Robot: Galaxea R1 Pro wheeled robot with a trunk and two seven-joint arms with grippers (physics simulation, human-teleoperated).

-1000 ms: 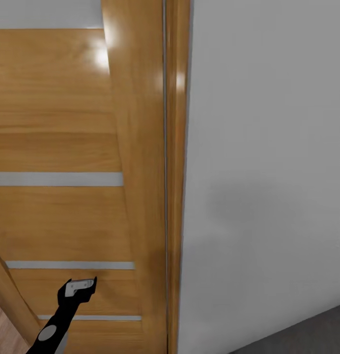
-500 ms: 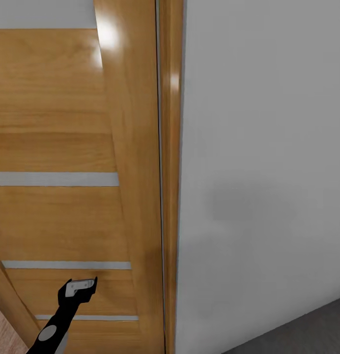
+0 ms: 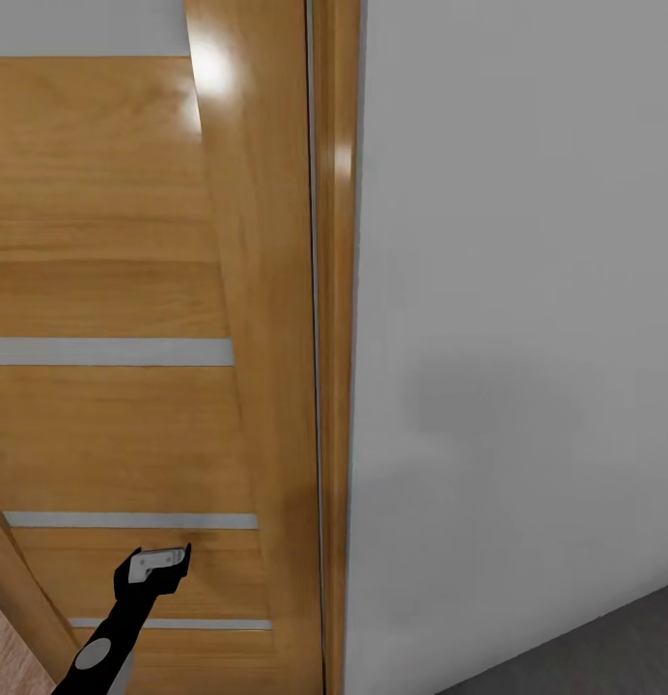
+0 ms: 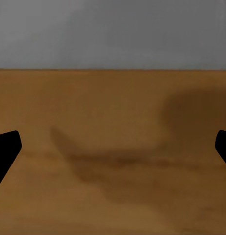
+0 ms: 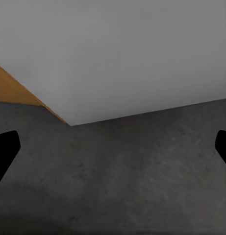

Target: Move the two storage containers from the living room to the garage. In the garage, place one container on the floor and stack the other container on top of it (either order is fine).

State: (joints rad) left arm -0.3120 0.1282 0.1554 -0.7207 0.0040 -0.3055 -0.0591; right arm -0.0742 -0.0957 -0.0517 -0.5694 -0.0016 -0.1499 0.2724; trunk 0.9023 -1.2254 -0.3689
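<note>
One gripper, the left gripper [image 3: 170, 556], low at the left in the head view, close against a wooden door [image 3: 112, 290] with pale horizontal strips; door frame [image 3: 336, 338] just beside, white-grey wall [image 3: 527, 290] beyond, a corner of dark grey floor [image 3: 585, 656] low at the right. From here, finger spacing hard to tell.

In the left wrist view, two black fingertips [image 4: 5, 149] spread far apart, nothing between them, wood door panel close ahead.

In the right wrist view, right gripper [image 5: 113, 152] likewise spread wide and empty, fingertips [image 5: 5, 152] at the edges, over speckled concrete floor meeting wall and door edge.
</note>
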